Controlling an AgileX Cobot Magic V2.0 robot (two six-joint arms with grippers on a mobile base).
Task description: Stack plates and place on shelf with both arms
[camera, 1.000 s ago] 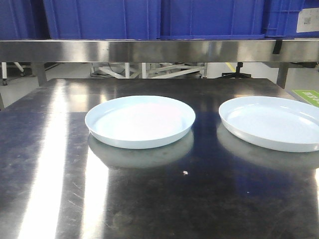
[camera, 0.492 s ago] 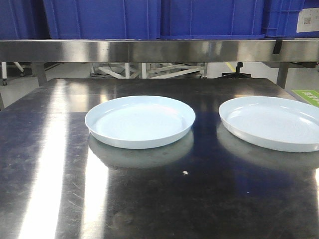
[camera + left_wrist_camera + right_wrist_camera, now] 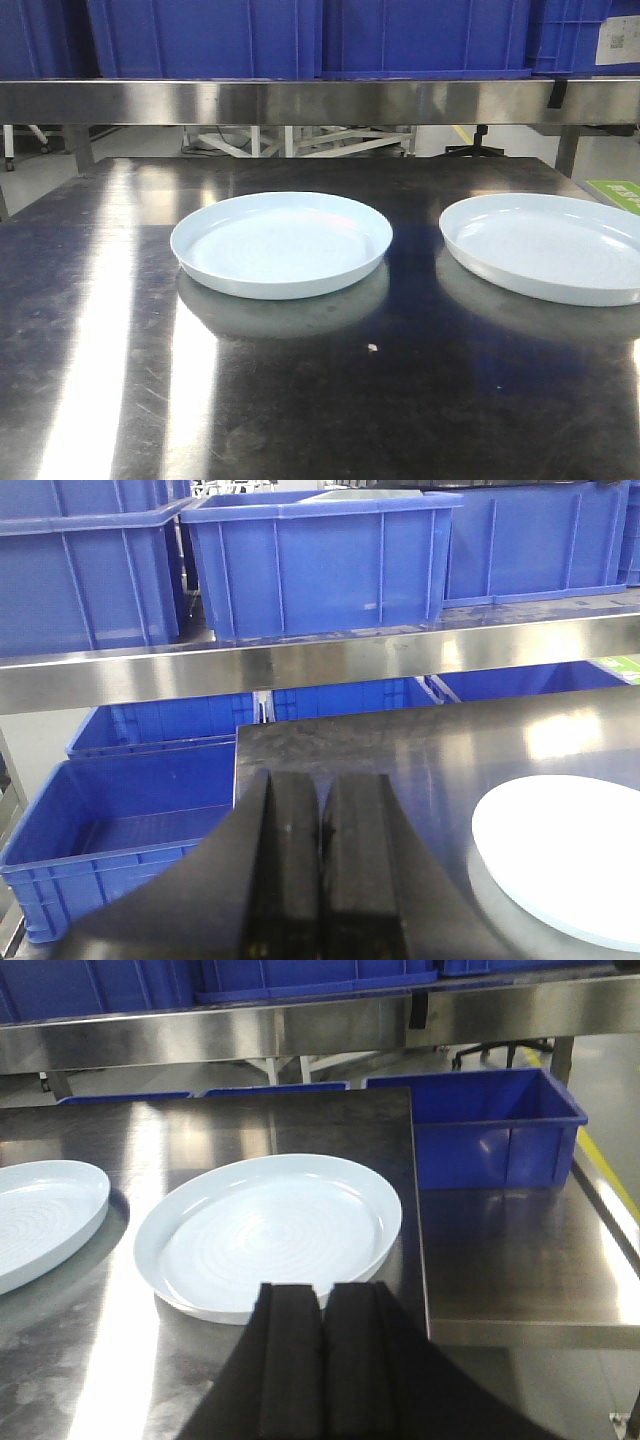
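Steel, dark and scratched, forms the table (image 3: 300, 400) on which both plates lie flat, rims up, side by side and apart, not stacked. In the front-facing view the left plate (image 3: 281, 245) sits near the table's middle, and the right plate (image 3: 545, 247) runs to the frame's right edge. A small pale speck (image 3: 371, 347) lies on the table in front of the left plate. The shelf (image 3: 300, 101) shows as a shiny steel rail behind and above the table, with blue crates (image 3: 200, 35) standing on it; no plate is on it. In the left wrist view the left fingers (image 3: 285, 860) are pressed together with only a thin seam between them, gripping nothing, and they are held above the table's near left part, with the left plate to their right. In the right wrist view the right fingers (image 3: 290, 1360) are likewise closed against each other and empty, just short of the right plate's near rim; whether they touch it cannot be told. That plate lies close to the table's right edge.
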